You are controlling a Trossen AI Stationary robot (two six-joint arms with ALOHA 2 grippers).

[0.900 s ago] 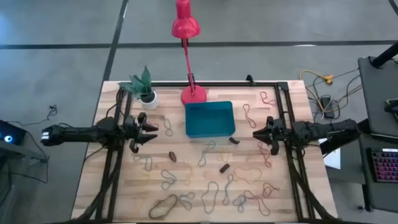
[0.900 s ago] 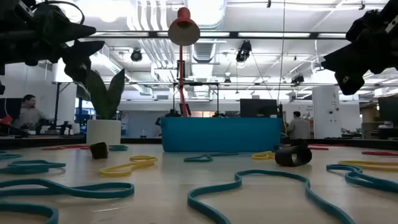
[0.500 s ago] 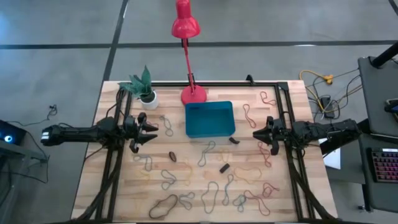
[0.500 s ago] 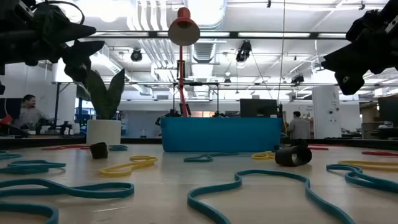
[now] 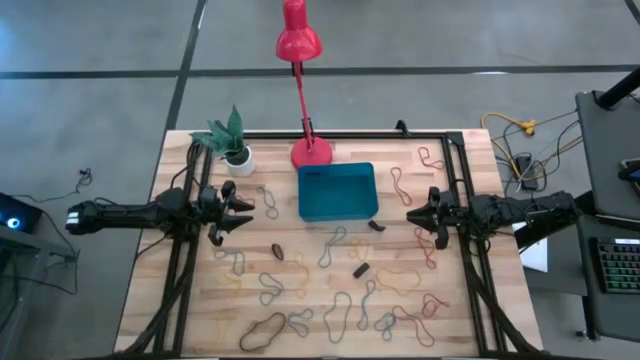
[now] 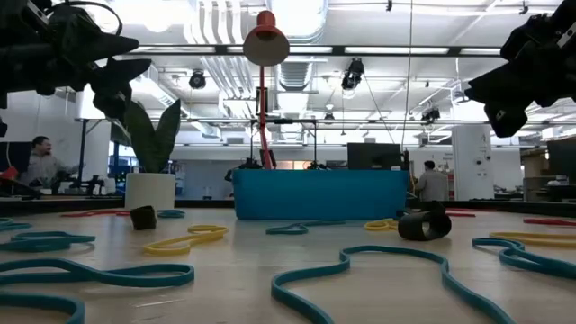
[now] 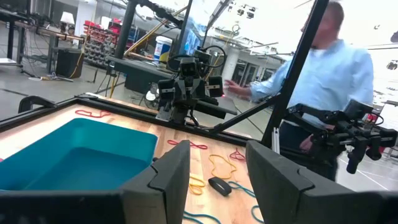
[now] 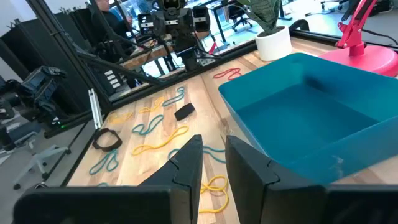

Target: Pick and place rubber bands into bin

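Note:
The teal bin [image 5: 338,192] sits at the table's back centre, and nothing shows inside it. Rubber bands in mixed colours lie loose on the wood in front of it and to its right, such as a teal one [image 5: 333,240], a red one [image 5: 430,157] and a dark one [image 5: 262,330]. My left gripper [image 5: 245,210] hovers left of the bin, open, with nothing between its fingers [image 7: 168,180]. My right gripper [image 5: 412,216] hovers right of the bin, open by only a narrow gap and holding nothing. The right wrist view looks past it onto the bin [image 8: 311,118] and a yellow band [image 8: 214,186].
A red lamp [image 5: 311,152] stands on its round base just behind the bin, and a small white plant pot [image 5: 238,156] at the back left. Short black pieces [image 5: 361,269] lie among the bands. Black frame rails [image 5: 185,250] run down both sides. A person [image 7: 336,68] stands beyond the table.

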